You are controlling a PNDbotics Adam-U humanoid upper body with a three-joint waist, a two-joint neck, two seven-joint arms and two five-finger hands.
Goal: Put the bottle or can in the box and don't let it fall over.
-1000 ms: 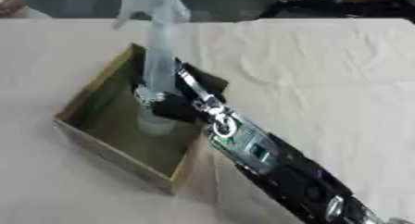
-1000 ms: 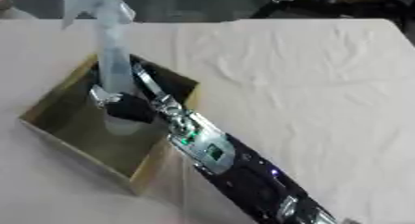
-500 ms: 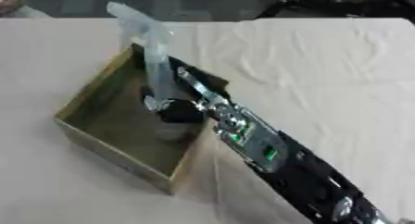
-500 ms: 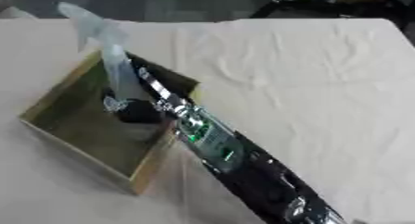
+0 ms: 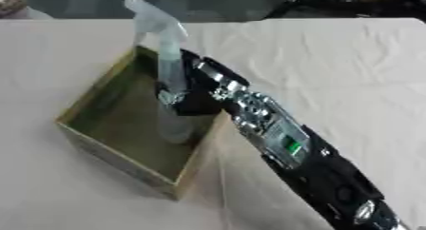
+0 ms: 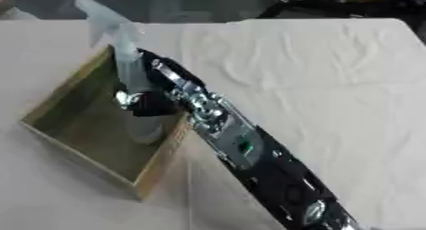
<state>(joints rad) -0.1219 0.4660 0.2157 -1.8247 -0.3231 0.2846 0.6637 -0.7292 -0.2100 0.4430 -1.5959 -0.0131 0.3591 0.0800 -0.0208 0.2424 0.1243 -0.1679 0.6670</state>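
— Bottle first, or the big things first?

— Big things. Under the right hand [image 5: 193,95] and spreading out on every side of it lies the table [image 5: 333,62], covered in a pale, creased cloth. The black and silver arm runs back from that hand toward the lower right corner of the view.

— And the box?

— The box [image 5: 87,103] sits directly below and to the left of the hand: open-topped, with tan cardboard walls and a darker olive floor. The hand reaches in over its right wall, near the far corner.

— Where is the spray bottle?

— The spray bottle [image 5: 170,72] is inside the box, against the hand's left side. It is clear, with a pale trigger head that rises above the hand and past the far rim. Its base is on or just over the floor close to the right wall; I cannot tell whether it touches. It stands nearly upright, its top leaning slightly to the left.

— What is the hand doing?

— Letting go of it. The fingers [image 5: 169,98] are open around the bottle's middle, with a silver fingertip showing across the clear body.

— The left hand?

— It shows in neither view.
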